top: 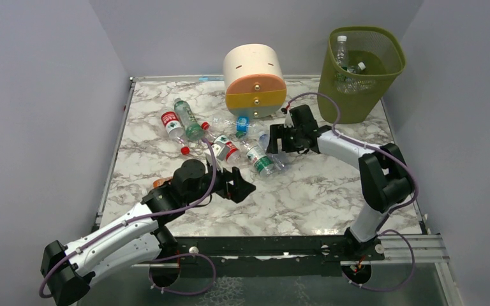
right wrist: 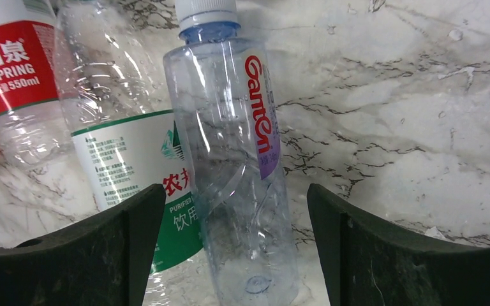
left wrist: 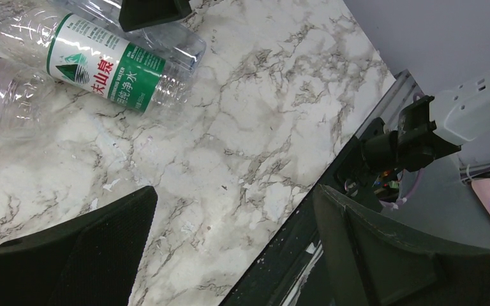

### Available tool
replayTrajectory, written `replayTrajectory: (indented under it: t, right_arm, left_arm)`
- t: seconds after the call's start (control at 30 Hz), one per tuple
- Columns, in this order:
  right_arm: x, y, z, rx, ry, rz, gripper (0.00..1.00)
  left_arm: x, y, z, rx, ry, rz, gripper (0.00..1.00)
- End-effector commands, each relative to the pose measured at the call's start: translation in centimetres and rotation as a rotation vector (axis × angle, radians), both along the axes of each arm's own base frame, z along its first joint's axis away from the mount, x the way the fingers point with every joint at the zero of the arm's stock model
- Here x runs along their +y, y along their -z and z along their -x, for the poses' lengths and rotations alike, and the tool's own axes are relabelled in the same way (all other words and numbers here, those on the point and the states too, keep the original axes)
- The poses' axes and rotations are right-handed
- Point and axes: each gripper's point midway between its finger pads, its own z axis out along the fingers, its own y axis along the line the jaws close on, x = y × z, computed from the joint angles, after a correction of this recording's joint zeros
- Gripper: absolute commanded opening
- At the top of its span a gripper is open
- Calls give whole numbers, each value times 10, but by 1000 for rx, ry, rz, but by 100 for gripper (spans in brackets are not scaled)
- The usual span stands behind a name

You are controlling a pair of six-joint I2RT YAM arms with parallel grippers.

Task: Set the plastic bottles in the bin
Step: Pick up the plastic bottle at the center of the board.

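Marble tabletop [left wrist: 261, 127], white veined with grey, is all that lies between the widely spread jaws of the left gripper [left wrist: 233, 191], which holds nothing. At 11 o'clock in its wrist view lies a clear green-labelled bottle [left wrist: 105, 67] printed with Chinese characters. It touches a red-labelled bottle [left wrist: 0, 95] at the left edge.

Farther out, the right gripper [right wrist: 235, 191] is also spread wide. It straddles a clear Ganten bottle [right wrist: 242, 146], the name in red, its white cap pointing to 12 o'clock; the jaws are not closed on it. Just beside it at 9 o'clock the green-labelled bottle shows red and white Chinese characters, and at 10 o'clock the red label reads "SPRING 550ml".

In the top view more bottles [top: 188, 121] lie scattered in front of the cream, orange and yellow drawer unit [top: 255, 80]. The olive mesh bin [top: 357, 102] stands at 2 o'clock from the right gripper, well apart, with two bottles [top: 341, 51] inside.
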Motion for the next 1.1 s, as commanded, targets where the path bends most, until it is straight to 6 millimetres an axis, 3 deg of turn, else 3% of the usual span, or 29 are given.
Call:
replayTrajectory:
  t: [0.0,0.17,0.6,0.83,1.07]
  right_arm:
    - [8,3,-9,-47,-16,37,84]
    - [11,15,-5,-31,-34,74,84]
    - [16,22,2,-25,-54,108,62]
    - [18,6,6,-31,-57,83,48]
    - [21,-35,7,-78,-50,36,45]
  left_arm:
    - [-3,-11,-6,-33,-14,26,99]
    - [-2,-12,-7,-34,-18,24,99]
    - [1,-15,-6,-32,-31,35,99]
    - [1,-14,-4,-26,-29,47,99]
    - [2,-17,-4,-37,-29,43,99]
